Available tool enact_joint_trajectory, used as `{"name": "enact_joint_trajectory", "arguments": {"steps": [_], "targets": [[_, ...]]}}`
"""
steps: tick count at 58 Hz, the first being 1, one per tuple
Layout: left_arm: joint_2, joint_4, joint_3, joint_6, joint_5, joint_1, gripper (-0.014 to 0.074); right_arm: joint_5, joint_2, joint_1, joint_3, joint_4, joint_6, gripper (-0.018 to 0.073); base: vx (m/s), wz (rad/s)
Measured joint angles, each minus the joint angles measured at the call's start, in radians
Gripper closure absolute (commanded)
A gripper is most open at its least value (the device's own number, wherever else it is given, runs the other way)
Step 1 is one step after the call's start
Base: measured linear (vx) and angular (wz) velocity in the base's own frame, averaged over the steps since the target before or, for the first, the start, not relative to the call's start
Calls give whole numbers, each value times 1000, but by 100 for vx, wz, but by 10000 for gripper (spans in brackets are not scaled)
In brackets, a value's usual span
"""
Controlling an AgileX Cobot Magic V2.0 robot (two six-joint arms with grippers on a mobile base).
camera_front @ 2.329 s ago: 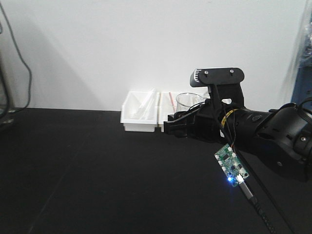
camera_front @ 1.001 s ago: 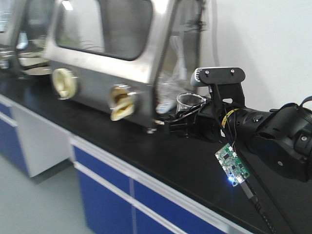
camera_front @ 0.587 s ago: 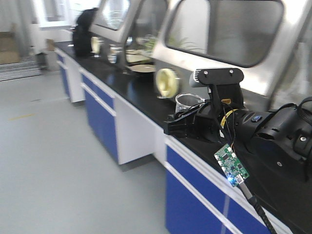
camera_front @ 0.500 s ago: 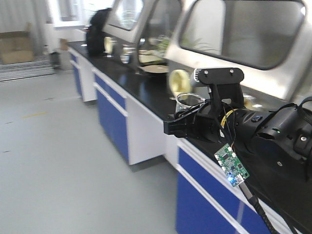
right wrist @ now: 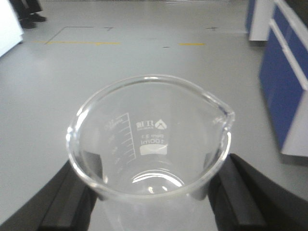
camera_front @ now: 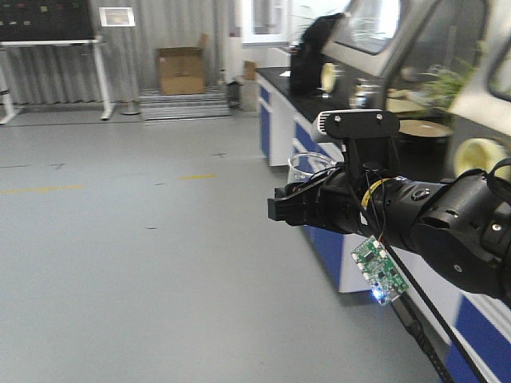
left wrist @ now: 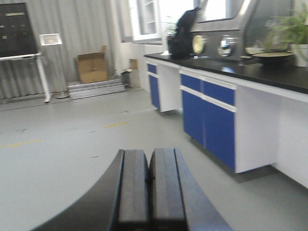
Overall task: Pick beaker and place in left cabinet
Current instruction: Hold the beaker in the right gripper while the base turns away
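Note:
The beaker [right wrist: 150, 144] is a clear glass cylinder with a pour spout and white "100ml" markings. It stands upright between the two black fingers [right wrist: 72, 197] of my right gripper [right wrist: 150, 195], which is shut on its body. In the front view the beaker's rim [camera_front: 310, 164] shows just above the right gripper [camera_front: 294, 206], held in the air over the grey floor. My left gripper [left wrist: 150, 166] is shut with its pads pressed together and nothing between them. The left cabinet is out of view.
A long black-topped lab bench with blue doors [camera_front: 318, 140] [left wrist: 216, 115] runs along the right, carrying steel glove boxes [camera_front: 375, 32]. A cardboard box [camera_front: 181, 70] and a white-legged stand [camera_front: 56, 48] are at the far wall. Grey floor [camera_front: 120, 239] spreads left.
The whole view has swung from the bench and wall round to the lab's floor and far wall. The right gripper keeps its hold on the beaker in the same pose.

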Motion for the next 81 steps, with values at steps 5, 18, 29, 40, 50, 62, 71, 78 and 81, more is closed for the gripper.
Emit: {"name": "enact_joint_trajectory", "arguments": {"steps": [5, 18, 29, 40, 50, 62, 71, 78, 81], "targets": [[0, 0, 0, 0, 0, 0, 595, 0, 0, 0, 0, 0, 0, 568, 29, 51], [0, 0, 0, 0, 0, 0, 595, 0, 0, 0, 0, 0, 0, 568, 33, 46], [0, 0, 0, 0, 0, 0, 595, 0, 0, 0, 0, 0, 0, 568, 38, 41], [0, 0, 0, 0, 0, 0, 595, 0, 0, 1, 0, 0, 0, 568, 43, 31], [0, 0, 0, 0, 0, 0, 595, 0, 0, 1, 0, 0, 0, 568, 48, 16], [0, 0, 0, 0, 0, 0, 595, 0, 0, 1, 0, 0, 0, 568, 50, 8], [0, 0, 0, 0, 0, 0, 595, 0, 0, 1, 0, 0, 0, 568, 52, 4], [0, 0, 0, 0, 0, 0, 595, 0, 0, 1, 0, 0, 0, 568, 52, 2], [0, 0, 0, 0, 0, 0, 595, 0, 0, 1, 0, 0, 0, 568, 53, 1]]}}
